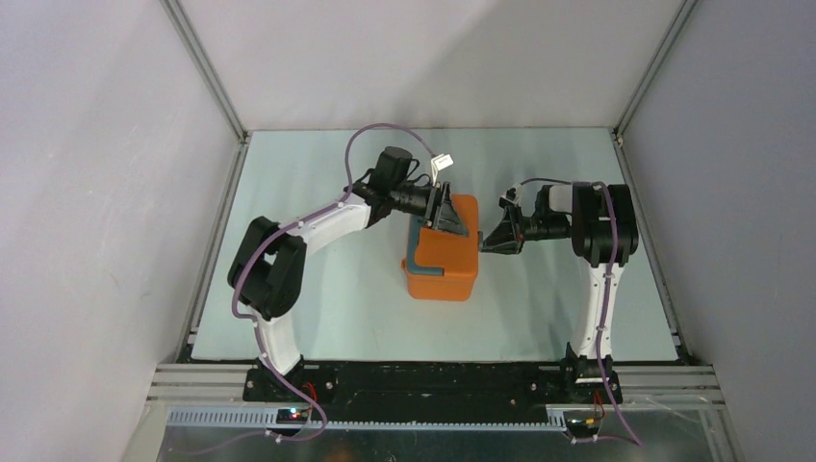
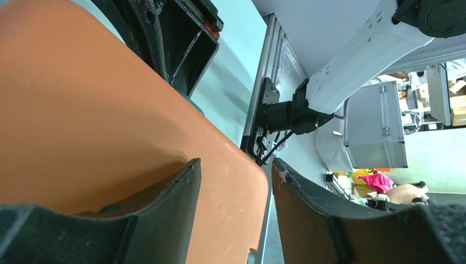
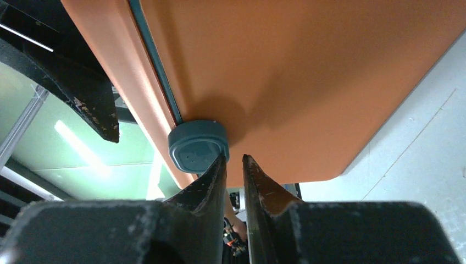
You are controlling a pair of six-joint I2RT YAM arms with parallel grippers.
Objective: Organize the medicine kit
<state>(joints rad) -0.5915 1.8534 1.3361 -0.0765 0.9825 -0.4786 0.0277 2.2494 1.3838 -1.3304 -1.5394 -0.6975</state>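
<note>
The medicine kit [image 1: 443, 265], a bright orange box with its lid down, stands mid-table. My left gripper [image 1: 449, 217] reaches over its far top edge. In the left wrist view an orange corner [image 2: 231, 187] lies between the spread fingers of the left gripper [image 2: 236, 165], with a gap beside the right finger [image 2: 329, 220]. My right gripper [image 1: 484, 242] meets the box's right side. In the right wrist view the right gripper [image 3: 234, 157] shows only a narrow empty slit. Its tips rest against the orange wall [image 3: 286, 66], right beside the teal-grey latch [image 3: 198, 146].
The pale green mat [image 1: 318, 289] is fenced by aluminium rails [image 1: 216, 241] and white walls. A white connector [image 1: 441, 166] hangs on the left arm's cable above the box. The right arm's white link [image 2: 351, 60] crosses the left wrist view.
</note>
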